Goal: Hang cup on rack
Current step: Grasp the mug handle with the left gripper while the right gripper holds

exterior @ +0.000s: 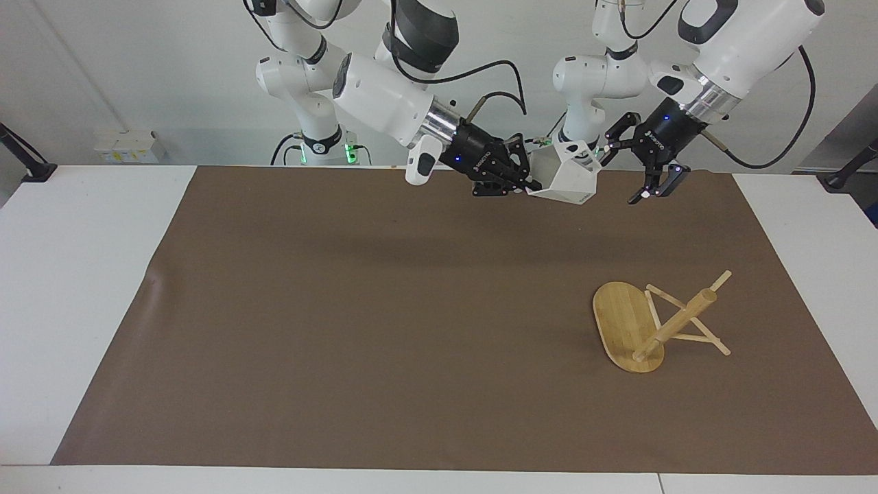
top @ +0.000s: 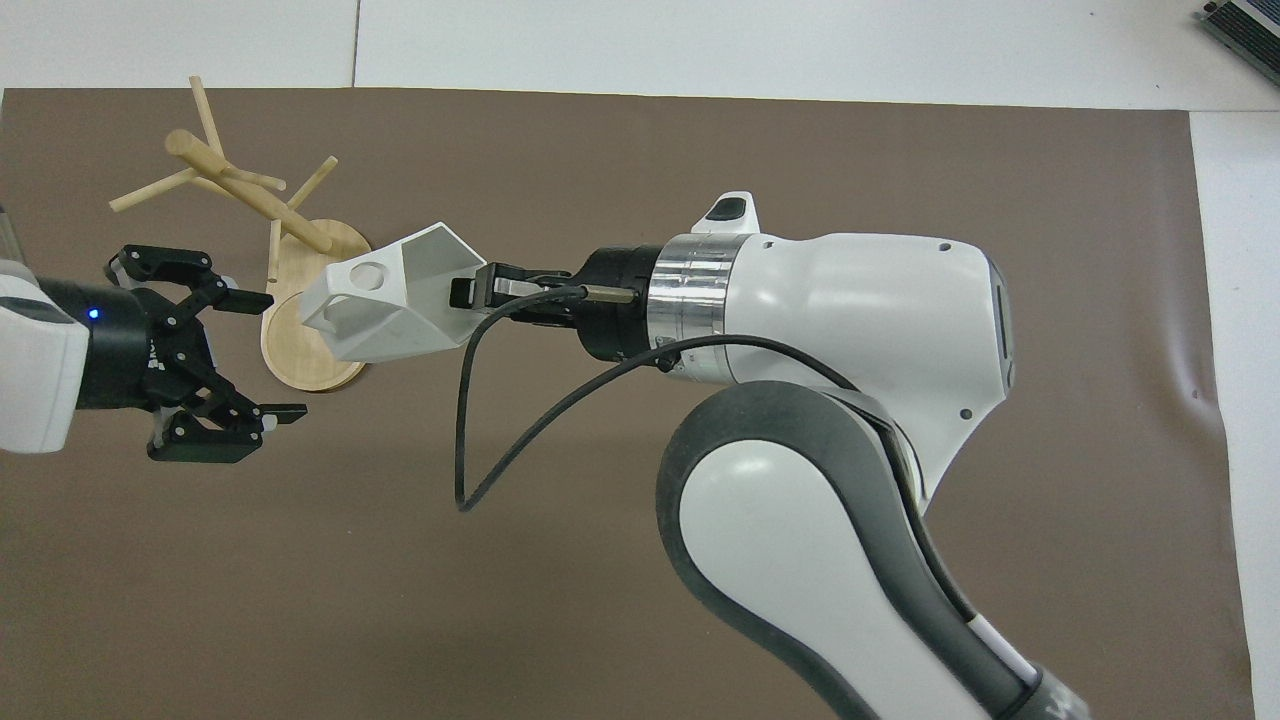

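My right gripper [exterior: 525,184] [top: 470,293] is shut on the white faceted cup [exterior: 566,180] [top: 385,305] and holds it by the rim in the air, tilted, over the mat near the rack. Its handle with the round hole points toward the left arm's end. My left gripper [exterior: 623,175] [top: 268,355] is open and empty, level with the cup and just beside it, apart from it. The bamboo rack [exterior: 675,322] [top: 250,195] stands upright on the mat, resting on its base, farther from the robots.
A brown mat [exterior: 343,329] covers most of the white table [exterior: 68,274]. The right arm's black cable [top: 470,440] hangs in a loop under its wrist. Seen from overhead, the raised cup covers part of the rack's oval base [top: 290,355].
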Available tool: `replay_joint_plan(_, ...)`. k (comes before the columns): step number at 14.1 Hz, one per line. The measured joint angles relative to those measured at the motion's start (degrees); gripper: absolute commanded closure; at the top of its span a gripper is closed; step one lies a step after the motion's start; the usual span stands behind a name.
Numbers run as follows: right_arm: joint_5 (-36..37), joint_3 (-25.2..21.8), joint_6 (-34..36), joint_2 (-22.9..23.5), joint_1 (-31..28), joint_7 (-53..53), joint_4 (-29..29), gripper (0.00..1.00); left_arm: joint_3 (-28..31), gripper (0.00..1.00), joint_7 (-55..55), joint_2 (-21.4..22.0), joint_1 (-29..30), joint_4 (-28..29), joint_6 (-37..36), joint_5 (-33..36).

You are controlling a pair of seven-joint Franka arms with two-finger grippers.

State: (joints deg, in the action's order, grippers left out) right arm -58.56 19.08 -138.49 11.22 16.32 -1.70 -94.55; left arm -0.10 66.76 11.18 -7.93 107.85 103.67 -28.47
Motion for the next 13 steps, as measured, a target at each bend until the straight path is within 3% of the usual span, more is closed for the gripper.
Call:
replay_joint_plan(4, 0.0, 0.0, 0.0, 0.1, 0.0, -0.1, 0.0, 1.00, 0.0, 0.00, 2.4, 0.0, -0.9, 2.5, 2.9, -7.1)
replay_joint_plan(13, 0.0, -0.1, 0.0, 0.1, 0.0, -0.5, 0.0, 1.00, 0.0, 0.00, 7.8, -0.7, -1.8, 3.1, 7.9, -13.5)
